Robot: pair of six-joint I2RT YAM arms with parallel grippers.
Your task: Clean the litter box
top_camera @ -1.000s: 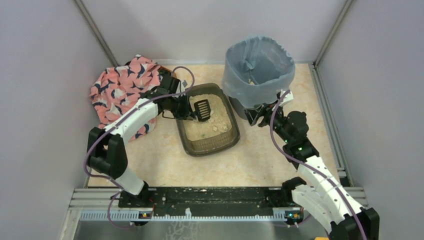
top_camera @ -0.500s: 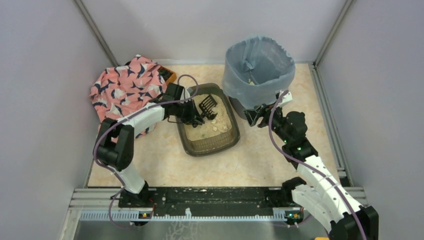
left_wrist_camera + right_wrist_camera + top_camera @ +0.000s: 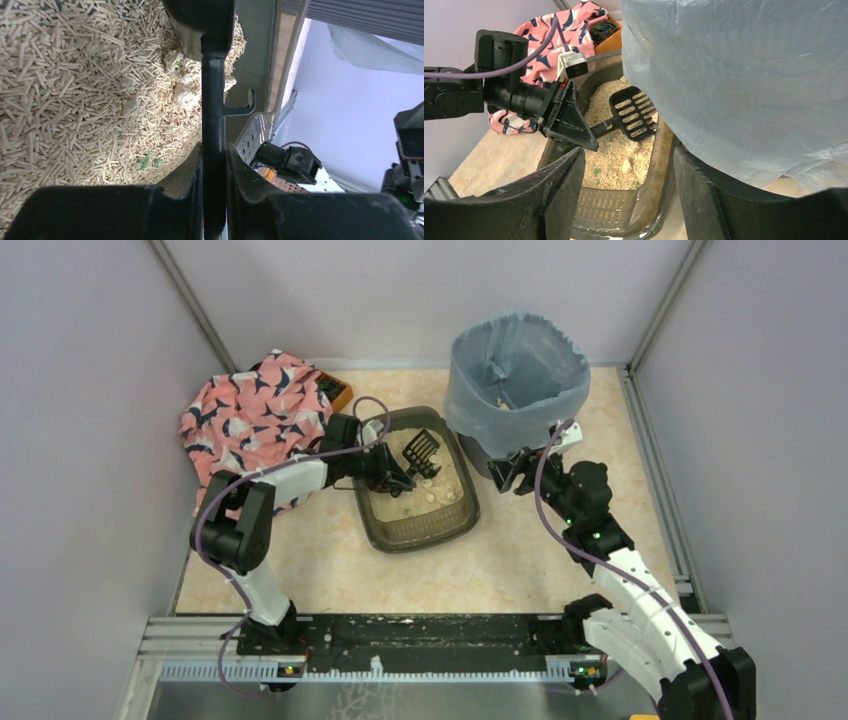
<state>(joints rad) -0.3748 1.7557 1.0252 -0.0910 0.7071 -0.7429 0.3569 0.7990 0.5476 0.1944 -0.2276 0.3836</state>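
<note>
The left hand (image 3: 388, 474), tight on the scoop (image 3: 423, 451), has turned it and slid it across the box (image 3: 420, 538), which sits beside the bin (image 3: 515, 390). Digging has likely begun. The right hand (image 3: 510, 472) is partly open.

Grey-brown litter box (image 3: 415, 538), black scoop (image 3: 422, 450), pink cloth (image 3: 250, 415) (navy print), blue-grey liner (image 3: 470, 400)

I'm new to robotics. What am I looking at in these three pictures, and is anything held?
Two robot arms are bolted at the near edge of a table. One picture looks down from above; the other two come from cameras on each wrist. On the table: a litter box, a lined bin and a pink patterned cloth. The left gripper is shut on a black scoop, above the litter. The right gripper is open beside the bin, holding nothing.
</note>
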